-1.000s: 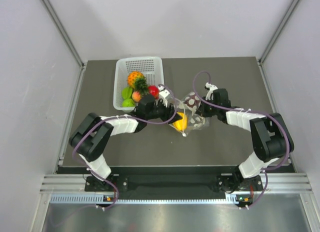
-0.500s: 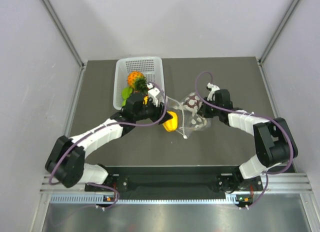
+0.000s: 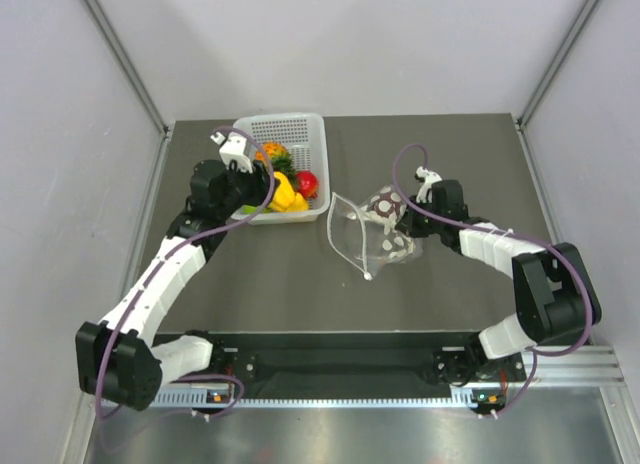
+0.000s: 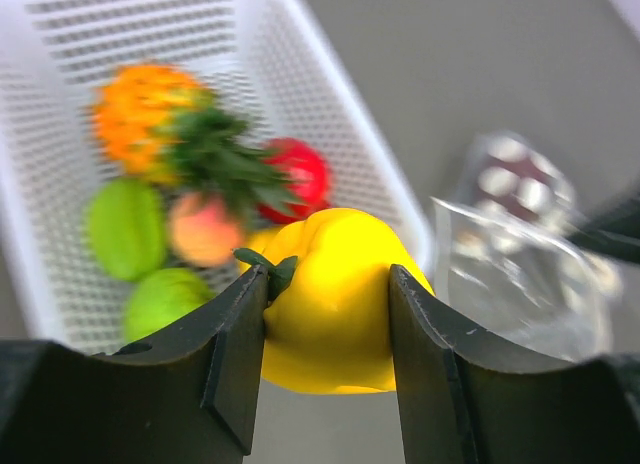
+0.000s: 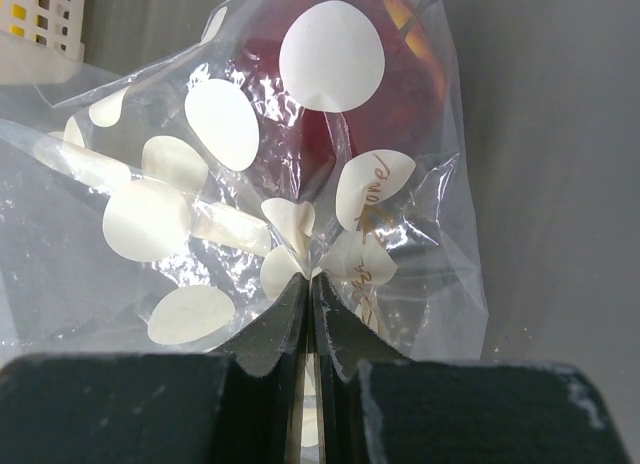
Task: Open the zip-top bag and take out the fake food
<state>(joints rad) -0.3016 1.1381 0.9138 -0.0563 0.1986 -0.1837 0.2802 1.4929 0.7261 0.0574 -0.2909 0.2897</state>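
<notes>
Dark table [image 3: 250, 284]: everything is set on it. A white basket [image 3: 312, 134] is placed at the far left-centre. The bag [image 3: 350, 239] is laid just to its right, not touching it, with its clear left end seen gaping. The spotted film is bunched at the right end.

The left claw [image 4: 328, 279] is closed halfway on the yellow pepper [image 4: 335, 334], which is gripped on both sides. The pepper is held over the middle of the basket's near side, out of the bag. Contact with the basket cannot be told.

The right claw [image 5: 310, 284] is pinched fully shut on a fold of bag film.

A maroon piece [image 5: 300, 144] is seen inside the bag, at its far end.

The pineapple [image 4: 140, 114], a red apple [image 4: 305, 174], green pieces [image 4: 125, 229] and a peach piece [image 4: 200, 229] are seen in the basket.
</notes>
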